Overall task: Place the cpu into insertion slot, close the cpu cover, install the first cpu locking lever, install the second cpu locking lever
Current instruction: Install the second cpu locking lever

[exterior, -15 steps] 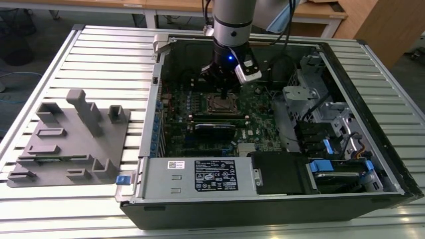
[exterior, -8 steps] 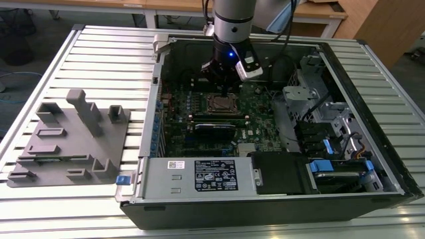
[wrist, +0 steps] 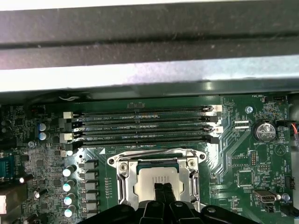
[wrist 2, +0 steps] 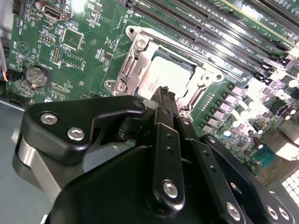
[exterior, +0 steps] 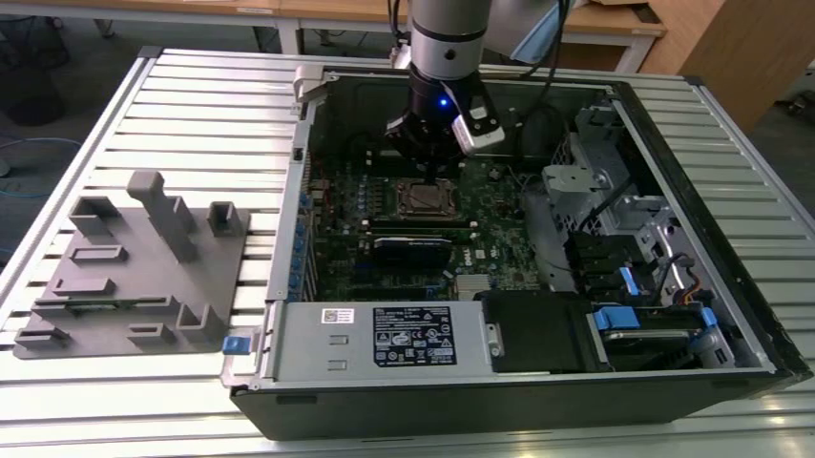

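The cpu (wrist: 148,179) lies flat in the insertion slot (exterior: 419,198) on the green board, its silver top showing through the window of the cpu cover (wrist: 123,179). The cover lies down around the chip in both wrist views, cpu (wrist 2: 164,73) and cover (wrist 2: 127,66). My gripper (wrist: 163,190) hangs straight over the chip's near half with its black fingers pressed together and nothing between them. In the exterior view the gripper (exterior: 429,173) stands just above the socket, inside the open computer case. I cannot tell how the locking levers sit.
Long black memory slots (wrist: 140,126) run beside the socket, with a coin battery (wrist: 264,130) to one side. A black card (exterior: 410,253), the power supply (exterior: 382,334) and the drive cage (exterior: 612,191) crowd the case. A grey fixture tray (exterior: 128,267) lies at the exterior view's left.
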Controlling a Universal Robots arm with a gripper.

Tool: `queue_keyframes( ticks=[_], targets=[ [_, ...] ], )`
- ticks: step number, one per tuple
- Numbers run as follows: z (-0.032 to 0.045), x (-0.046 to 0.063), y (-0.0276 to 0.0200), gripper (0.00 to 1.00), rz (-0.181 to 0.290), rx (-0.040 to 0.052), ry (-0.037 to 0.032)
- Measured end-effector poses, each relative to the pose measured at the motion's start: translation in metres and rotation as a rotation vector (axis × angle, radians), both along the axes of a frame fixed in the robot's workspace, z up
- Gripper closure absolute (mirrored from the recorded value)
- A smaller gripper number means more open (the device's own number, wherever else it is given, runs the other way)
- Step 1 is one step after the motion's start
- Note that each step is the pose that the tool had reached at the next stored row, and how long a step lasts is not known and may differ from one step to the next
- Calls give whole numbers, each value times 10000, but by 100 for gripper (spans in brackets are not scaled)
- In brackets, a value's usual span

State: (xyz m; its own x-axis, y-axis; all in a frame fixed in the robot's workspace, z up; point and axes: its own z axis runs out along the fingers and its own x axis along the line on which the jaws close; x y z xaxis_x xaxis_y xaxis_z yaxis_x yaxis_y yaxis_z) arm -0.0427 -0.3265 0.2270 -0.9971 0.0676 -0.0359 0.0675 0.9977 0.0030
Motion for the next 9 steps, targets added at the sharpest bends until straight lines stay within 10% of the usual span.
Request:
queue_keyframes(
  ticks=[9],
  targets=[
    [62,0,0,89,-1,-1,1]
  ],
)
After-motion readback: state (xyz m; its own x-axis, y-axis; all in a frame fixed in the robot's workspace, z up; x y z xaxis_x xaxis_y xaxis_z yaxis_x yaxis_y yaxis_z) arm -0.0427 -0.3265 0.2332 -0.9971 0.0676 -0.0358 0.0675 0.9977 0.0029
